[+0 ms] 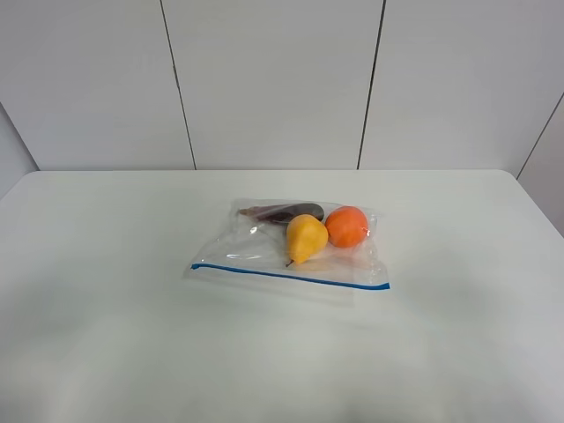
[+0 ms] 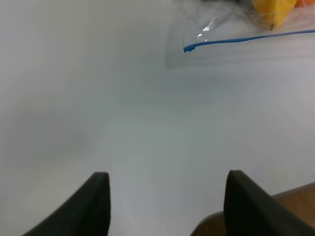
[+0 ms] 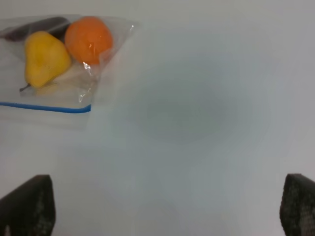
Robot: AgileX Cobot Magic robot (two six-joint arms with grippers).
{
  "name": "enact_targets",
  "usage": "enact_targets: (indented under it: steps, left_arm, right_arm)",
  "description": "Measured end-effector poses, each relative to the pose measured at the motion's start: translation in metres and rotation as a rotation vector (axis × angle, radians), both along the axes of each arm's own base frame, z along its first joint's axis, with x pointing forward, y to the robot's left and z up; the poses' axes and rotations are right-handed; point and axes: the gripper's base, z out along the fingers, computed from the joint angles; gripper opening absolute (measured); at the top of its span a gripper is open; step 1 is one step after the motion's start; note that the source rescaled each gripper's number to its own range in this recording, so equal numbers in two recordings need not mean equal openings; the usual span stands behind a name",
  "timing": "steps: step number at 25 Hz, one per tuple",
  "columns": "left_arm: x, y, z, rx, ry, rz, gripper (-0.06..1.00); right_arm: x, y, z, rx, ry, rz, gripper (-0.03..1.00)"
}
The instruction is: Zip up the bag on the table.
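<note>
The clear crinkly bag (image 1: 264, 248) lies near the middle of the white table (image 1: 106, 291). Its blue zip strip (image 1: 291, 276) runs along the near edge. Inside are an orange (image 1: 346, 226), a yellow pear (image 1: 305, 238) and a dark purple eggplant (image 1: 286, 212). Neither arm shows in the exterior view. In the left wrist view the left gripper (image 2: 167, 206) is open and empty, well short of the strip's left end (image 2: 189, 47). In the right wrist view the right gripper (image 3: 167, 209) is open and empty, away from the strip's right end (image 3: 83, 109).
Grey wall panels (image 1: 273, 79) stand behind the table's far edge. A brown surface (image 2: 295, 196) shows past the table's near edge in the left wrist view.
</note>
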Motion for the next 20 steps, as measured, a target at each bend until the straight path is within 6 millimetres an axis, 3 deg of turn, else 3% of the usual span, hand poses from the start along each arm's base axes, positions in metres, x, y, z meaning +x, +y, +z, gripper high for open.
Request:
enact_targets:
  steps: [6,20]
  left_arm:
    - [0.0,0.0,0.0,0.0,0.0,0.0,0.8]
    - [0.0,0.0,0.0,0.0,0.0,0.0,0.8]
  right_arm:
    - [-0.024,-0.006,-0.014,-0.031,-0.128,-0.031,1.0]
    - [-0.025,-0.007,-0.014,-0.033,-0.13,-0.036,1.0]
